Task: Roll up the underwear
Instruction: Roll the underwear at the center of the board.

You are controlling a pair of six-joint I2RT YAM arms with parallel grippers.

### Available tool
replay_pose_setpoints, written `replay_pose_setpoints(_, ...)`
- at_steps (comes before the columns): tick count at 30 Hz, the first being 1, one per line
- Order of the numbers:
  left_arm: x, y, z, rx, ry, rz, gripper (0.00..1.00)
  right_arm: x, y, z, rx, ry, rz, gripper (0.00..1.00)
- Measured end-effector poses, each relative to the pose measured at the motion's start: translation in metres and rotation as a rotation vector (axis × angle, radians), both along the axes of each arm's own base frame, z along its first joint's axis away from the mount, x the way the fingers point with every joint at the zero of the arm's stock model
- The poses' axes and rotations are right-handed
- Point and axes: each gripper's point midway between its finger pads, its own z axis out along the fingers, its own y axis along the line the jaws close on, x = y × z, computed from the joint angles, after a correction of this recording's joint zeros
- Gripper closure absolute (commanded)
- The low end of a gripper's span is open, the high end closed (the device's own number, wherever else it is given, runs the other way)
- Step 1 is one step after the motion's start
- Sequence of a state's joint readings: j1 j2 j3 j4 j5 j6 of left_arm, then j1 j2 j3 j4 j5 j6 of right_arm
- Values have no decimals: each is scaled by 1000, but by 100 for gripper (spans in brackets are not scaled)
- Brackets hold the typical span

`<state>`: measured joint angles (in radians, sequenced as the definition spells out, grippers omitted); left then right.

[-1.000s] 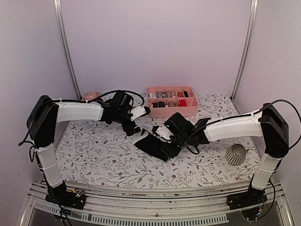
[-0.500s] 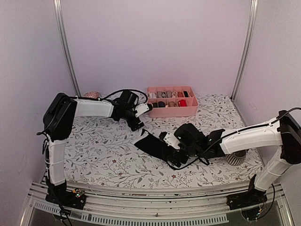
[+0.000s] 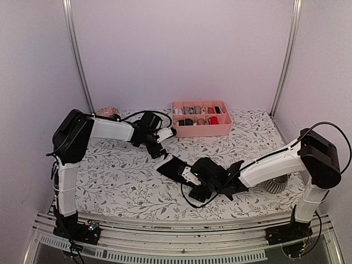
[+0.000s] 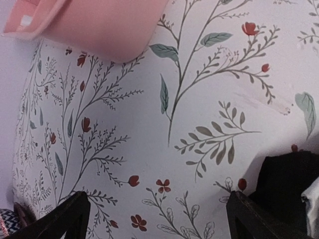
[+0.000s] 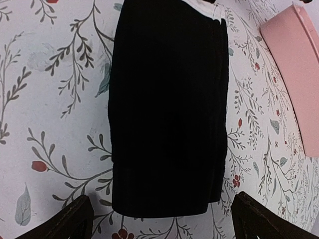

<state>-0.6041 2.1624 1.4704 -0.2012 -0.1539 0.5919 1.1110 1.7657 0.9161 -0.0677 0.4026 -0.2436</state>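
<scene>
The underwear (image 3: 174,167) lies flat in the middle of the table (image 3: 110,176). Behind it, at the far edge, stands the tray (image 3: 203,132). The left gripper (image 3: 163,142) is just behind the underwear, and the right gripper (image 3: 190,185) just before it.

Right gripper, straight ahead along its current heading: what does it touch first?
Most likely the black underwear, lying flat on the table and centred ahead of the right gripper, whose jaws stand open. Depth is hard to judge, but nothing else shows in that line.
</scene>
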Motion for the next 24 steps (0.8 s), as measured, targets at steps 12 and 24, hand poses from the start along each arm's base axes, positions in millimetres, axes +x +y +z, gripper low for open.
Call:
replay_pose_setpoints(12, -84, 20, -6, -35, 126, -126, 2, 48, -2, -5, -28, -54, -162, 1)
replay_pose_setpoints(24, -172, -31, -12, -84, 226, -361, 1, 134, -28, -4, -43, -24, -311, 1)
